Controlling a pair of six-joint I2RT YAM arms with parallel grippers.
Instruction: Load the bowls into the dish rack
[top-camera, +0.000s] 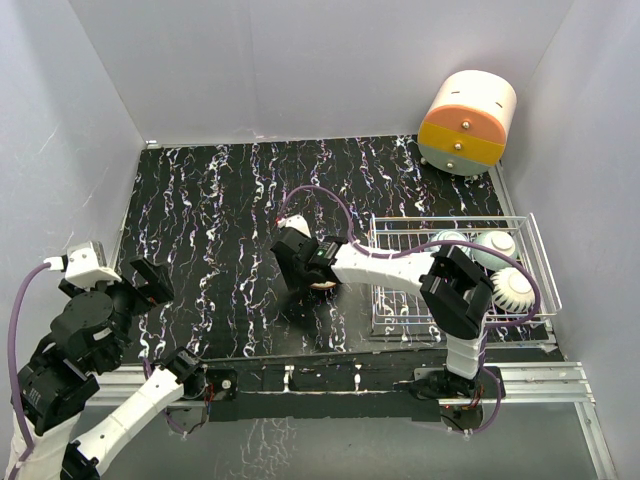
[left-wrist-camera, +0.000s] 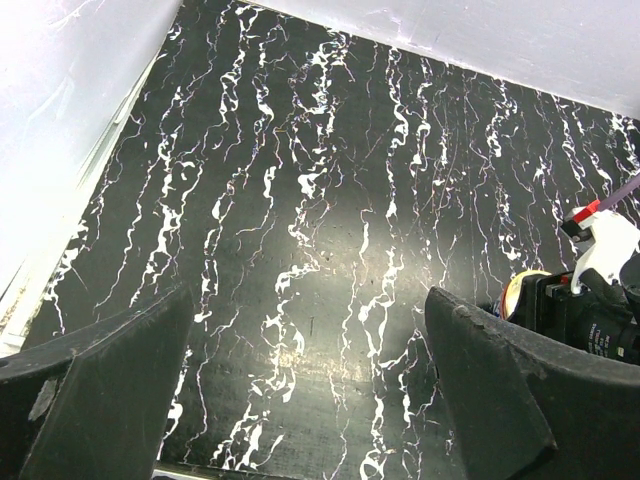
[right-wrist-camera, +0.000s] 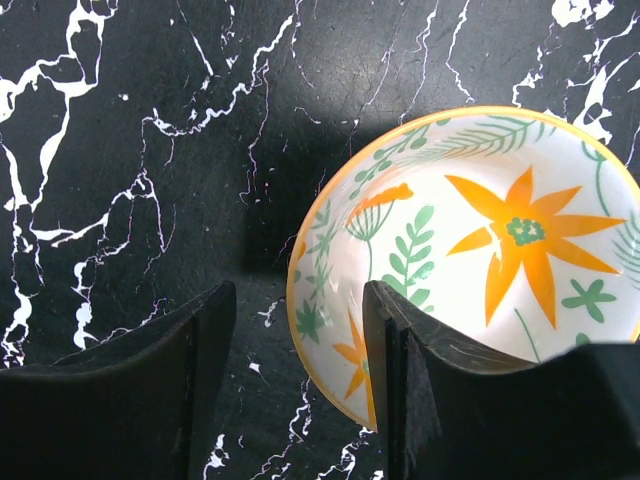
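Black marbled worktop (top-camera: 210, 220) carries the orange-rimmed floral bowl (right-wrist-camera: 480, 250), its rim lying between the parted, empty fingers of the right end effector (right-wrist-camera: 298, 310); lower, close squarely on that rim, then lift toward the dish rack (top-camera: 400, 305) to its right.

- A bowl (right-wrist-camera: 480, 260), white inside with orange flowers, green leaves and an orange rim, sits on the black, white-veined surface (right-wrist-camera: 130, 150).
- The right end effector (right-wrist-camera: 300, 310) is spread, with one dark finger outside the bowl's left rim and the other over its inside.
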